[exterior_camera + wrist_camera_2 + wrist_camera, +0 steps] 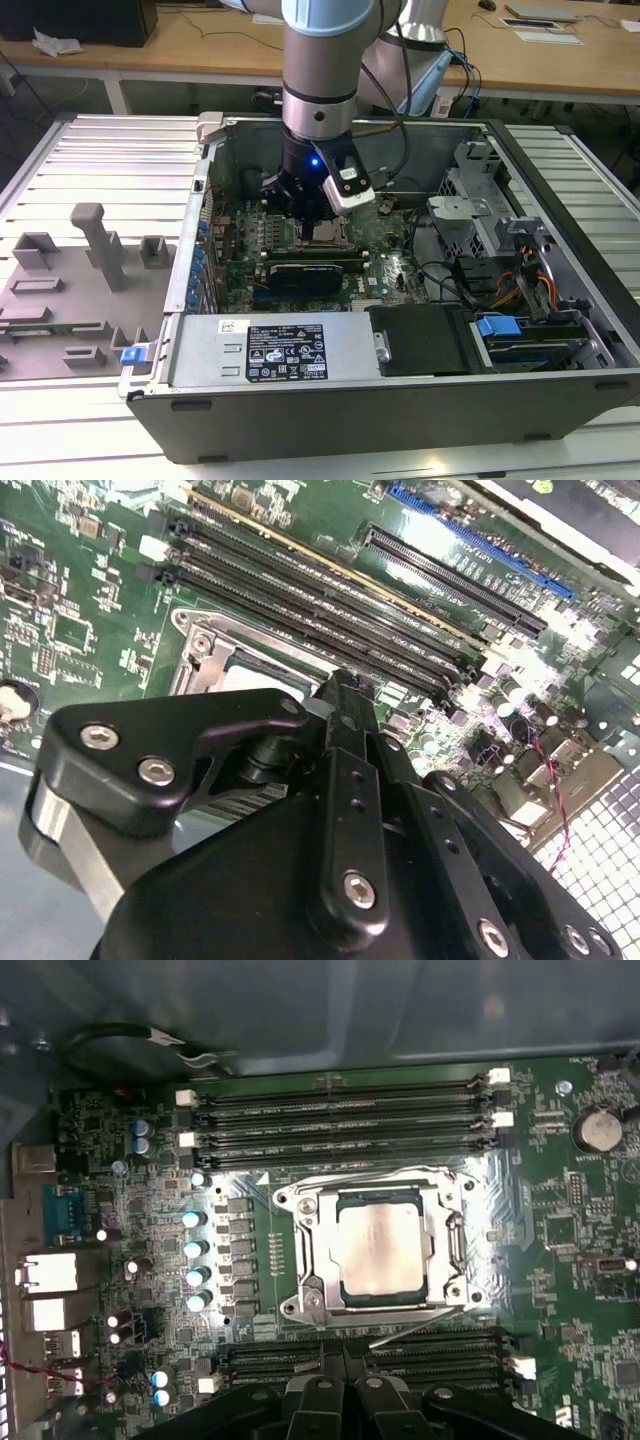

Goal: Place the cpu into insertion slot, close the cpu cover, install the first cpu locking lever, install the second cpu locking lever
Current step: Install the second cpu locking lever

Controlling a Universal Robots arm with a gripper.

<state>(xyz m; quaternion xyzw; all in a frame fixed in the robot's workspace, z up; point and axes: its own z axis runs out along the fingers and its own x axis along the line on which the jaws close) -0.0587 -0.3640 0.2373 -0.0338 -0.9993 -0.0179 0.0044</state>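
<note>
The cpu (378,1248) is a dull silver square lying flat in the insertion slot (380,1198), whose dark rim shows around it. Over the chip lies the cpu cover (305,1250), a silvery frame with the chip showing through its window. One thin wire lever (400,1336) slants along the socket's edge nearest the fingers, and another (360,1174) runs along the opposite edge. My gripper (345,1385) hovers just beside the socket with its black fingertips (345,695) pressed together and nothing between them. In the exterior view the gripper (318,212) hangs directly above the socket (326,235).
Long black memory slots (350,1110) flank the socket on both sides. A black card (310,272) and the grey power supply (270,350) sit nearer the case front, with a drive cage and cables (500,260) at the exterior view's right. A grey fixture tray (70,290) lies at its left.
</note>
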